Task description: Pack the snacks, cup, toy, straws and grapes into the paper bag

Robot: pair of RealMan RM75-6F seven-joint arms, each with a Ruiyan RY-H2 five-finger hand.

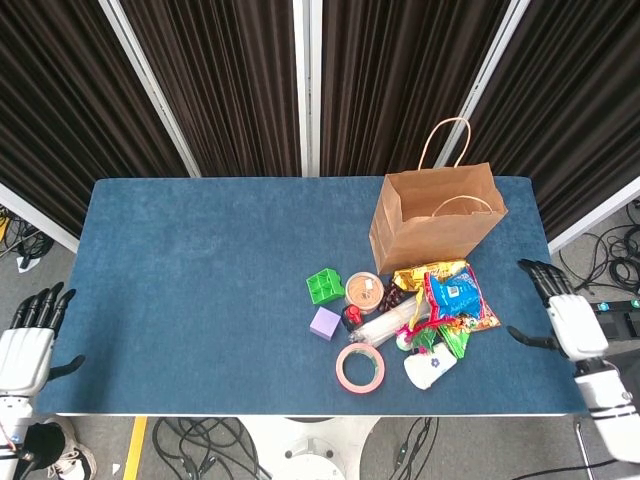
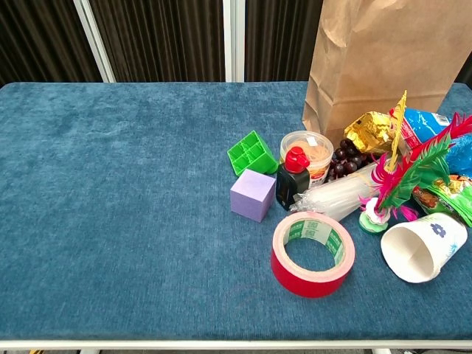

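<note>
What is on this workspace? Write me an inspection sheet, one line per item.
Surface: blue cloth table, no spills seen.
Job's things: paper bag upright and open; snack packets, paper cup on its side, feathered toy, straws and grapes piled in front of it.
Clutter: red tape roll, purple cube, green block, small black bottle, round tub.
Hands: left hand off the table's left edge, right hand at the right edge; both hold nothing.
Cables: on the floor.
Surroundings: dark curtains.
</note>
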